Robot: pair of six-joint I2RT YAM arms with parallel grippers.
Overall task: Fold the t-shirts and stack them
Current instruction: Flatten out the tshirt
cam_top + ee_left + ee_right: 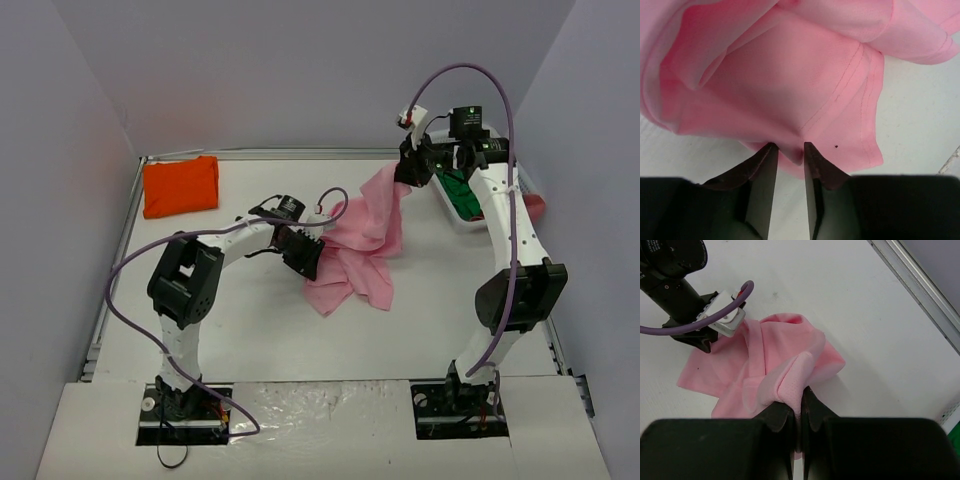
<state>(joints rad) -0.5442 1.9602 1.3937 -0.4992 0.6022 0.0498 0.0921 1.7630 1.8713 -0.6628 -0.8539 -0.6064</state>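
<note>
The light pink t-shirt lies crumpled at mid-table, with one corner drawn up toward the back right. My right gripper is shut on that raised corner and holds it above the table; the right wrist view shows a fold of cloth pinched in the gripper. My left gripper is low at the shirt's left edge. Its jaws stand a little apart around a fold of the pink cloth. The bright orange t-shirt lies folded at the back left corner.
A white basket holding something green stands at the back right, behind the right arm, with a red object beside it. The table's raised metal rim runs along the back. The left arm's purple cable loops over the shirt.
</note>
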